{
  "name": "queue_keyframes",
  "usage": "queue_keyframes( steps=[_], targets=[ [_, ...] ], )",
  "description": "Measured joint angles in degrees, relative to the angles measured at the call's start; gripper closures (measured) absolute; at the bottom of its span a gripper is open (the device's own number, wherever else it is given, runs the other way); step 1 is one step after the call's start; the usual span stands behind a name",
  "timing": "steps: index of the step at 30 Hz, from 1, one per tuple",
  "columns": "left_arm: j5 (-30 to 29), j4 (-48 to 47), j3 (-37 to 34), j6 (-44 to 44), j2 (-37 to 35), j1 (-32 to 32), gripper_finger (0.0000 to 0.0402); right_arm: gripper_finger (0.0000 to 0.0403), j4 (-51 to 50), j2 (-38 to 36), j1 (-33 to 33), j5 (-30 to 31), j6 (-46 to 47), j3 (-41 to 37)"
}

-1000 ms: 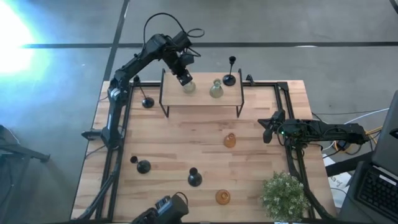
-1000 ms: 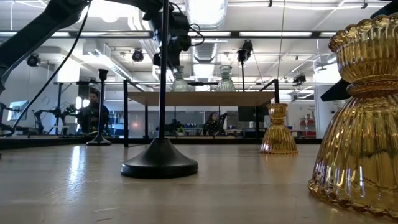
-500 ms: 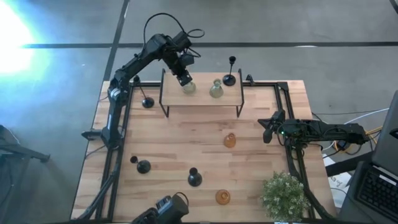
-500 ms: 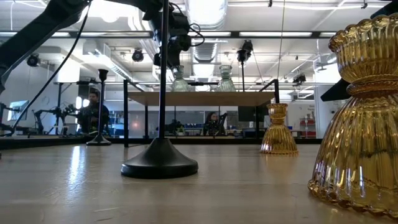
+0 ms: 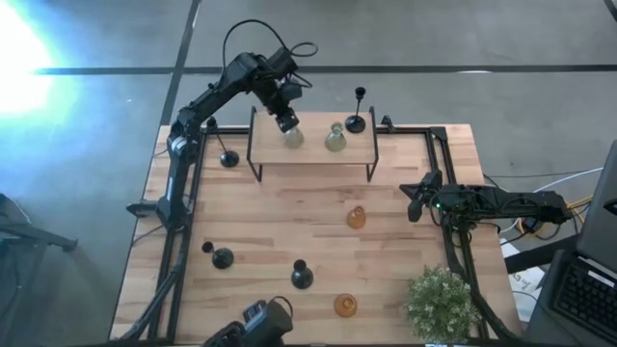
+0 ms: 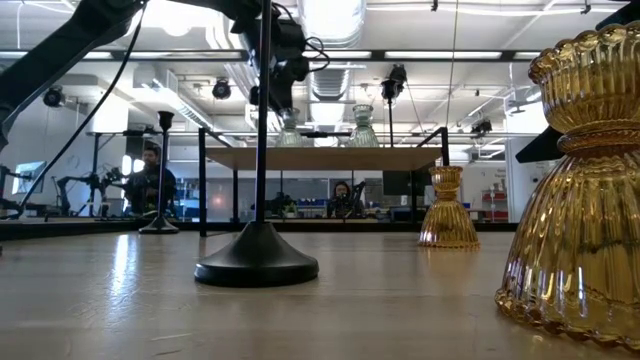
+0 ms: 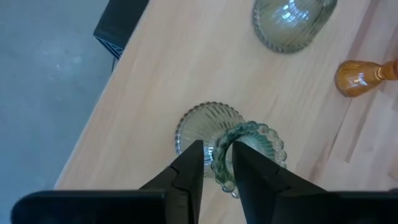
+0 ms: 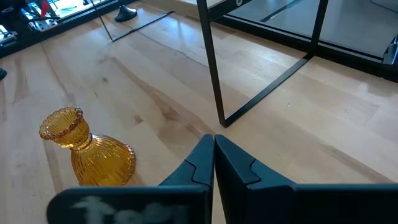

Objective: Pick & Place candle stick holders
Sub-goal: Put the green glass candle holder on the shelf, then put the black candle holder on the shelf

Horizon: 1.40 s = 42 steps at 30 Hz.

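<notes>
A pale-green glass holder (image 5: pixel 293 136) stands on the raised wooden shelf (image 5: pixel 313 156) at the table's far side, next to a second pale-green one (image 5: pixel 335 141) and a black holder (image 5: pixel 356 121). My left gripper (image 5: pixel 286 123) is above the first one and part open around its rim; it also shows in the left wrist view (image 7: pixel 219 163). My right gripper (image 5: pixel 415 204) is shut and empty, low at the table's right side. Three black holders (image 5: pixel 228 158) (image 5: pixel 222 257) (image 5: pixel 302 278) and two amber ones (image 5: pixel 357 218) (image 5: pixel 345 306) stand on the table. My left gripper is part open around the beaded top rim (image 7: pixel 221 167) of the pale-green holder, one finger (image 7: pixel 252 168) inside the cup and the other (image 7: pixel 189 169) outside. The fingers come from above, pointing down. The holder stands upright with its base (image 7: pixel 198 126) on the shelf.
A green potted plant (image 5: pixel 442 300) stands at the near right corner. The shelf's black legs (image 8: pixel 214 68) stand between my right gripper and the far side. An amber holder (image 8: pixel 88 154) is close in front of my right gripper. A black frame rail (image 5: pixel 451 193) runs along the table's right side.
</notes>
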Motion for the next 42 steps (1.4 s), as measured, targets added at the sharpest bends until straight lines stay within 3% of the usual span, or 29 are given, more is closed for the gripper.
queue_keyframes(
  steps=[8,32,42],
  targets=[
    [0.0,-1.2,0.0,0.0,0.0,0.0,0.0287,0.0394,0.0,0.0,0.0,0.0,0.0,0.0],
    [-0.7,-2.3,0.0,0.3,-0.8,0.0,0.0286,0.0394,0.0,0.0,0.0,0.0,0.0,0.0],
    [0.5,2.0,0.0,-0.3,-6.1,0.0,0.0286,0.0394,0.0,0.0,0.0,0.0,0.0,0.0]
  ],
)
